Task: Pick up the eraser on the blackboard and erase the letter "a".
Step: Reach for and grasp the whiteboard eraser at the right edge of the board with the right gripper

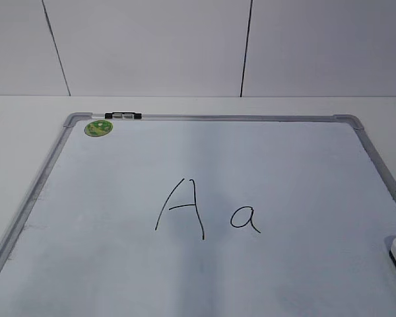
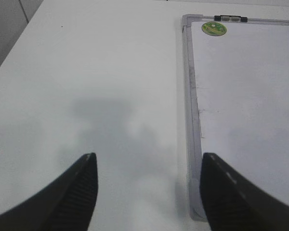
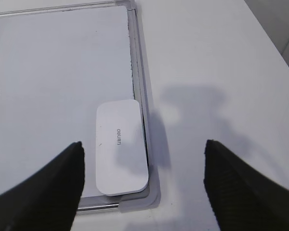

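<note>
Both tools, left [image 2: 147, 166] and right [image 3: 143, 154], we see spread wide, released; the eraser [image 3: 121, 147] lies between the right tool's fingers, on the blackboard [image 3: 62, 57].

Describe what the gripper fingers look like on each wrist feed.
Both pairs match: the left gripper and right gripper have dark grey to black fingers, wide at the base and tapering to rounded tips. No cables or markings are visible; the arms are out of view.
</note>
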Available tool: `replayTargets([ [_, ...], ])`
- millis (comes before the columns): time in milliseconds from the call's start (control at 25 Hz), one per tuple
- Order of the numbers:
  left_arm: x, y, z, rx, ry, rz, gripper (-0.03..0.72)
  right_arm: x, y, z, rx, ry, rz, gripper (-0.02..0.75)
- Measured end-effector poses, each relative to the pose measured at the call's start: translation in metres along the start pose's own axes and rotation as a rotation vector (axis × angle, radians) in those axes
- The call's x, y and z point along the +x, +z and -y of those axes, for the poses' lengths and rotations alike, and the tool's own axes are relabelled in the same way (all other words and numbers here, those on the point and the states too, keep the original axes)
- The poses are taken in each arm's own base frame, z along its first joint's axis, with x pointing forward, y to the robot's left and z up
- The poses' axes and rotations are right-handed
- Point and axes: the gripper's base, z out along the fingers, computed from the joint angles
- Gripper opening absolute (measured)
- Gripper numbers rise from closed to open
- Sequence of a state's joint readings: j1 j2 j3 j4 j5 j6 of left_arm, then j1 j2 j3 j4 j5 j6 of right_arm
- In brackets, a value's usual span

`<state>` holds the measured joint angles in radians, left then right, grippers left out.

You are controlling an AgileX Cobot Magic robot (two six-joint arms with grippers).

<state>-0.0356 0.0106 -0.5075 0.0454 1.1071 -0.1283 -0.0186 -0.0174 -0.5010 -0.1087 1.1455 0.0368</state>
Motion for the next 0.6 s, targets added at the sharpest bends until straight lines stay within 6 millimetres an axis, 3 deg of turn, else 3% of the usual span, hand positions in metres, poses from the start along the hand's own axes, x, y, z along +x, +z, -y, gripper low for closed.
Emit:
replayTargets([
  [600, 0.0000, 0.0000, 0.0000, 0.000, 0.000, 0.000, 0.497, 0.0000, 0.0000, 0.0000, 0.000, 0.000, 0.000, 0.592],
])
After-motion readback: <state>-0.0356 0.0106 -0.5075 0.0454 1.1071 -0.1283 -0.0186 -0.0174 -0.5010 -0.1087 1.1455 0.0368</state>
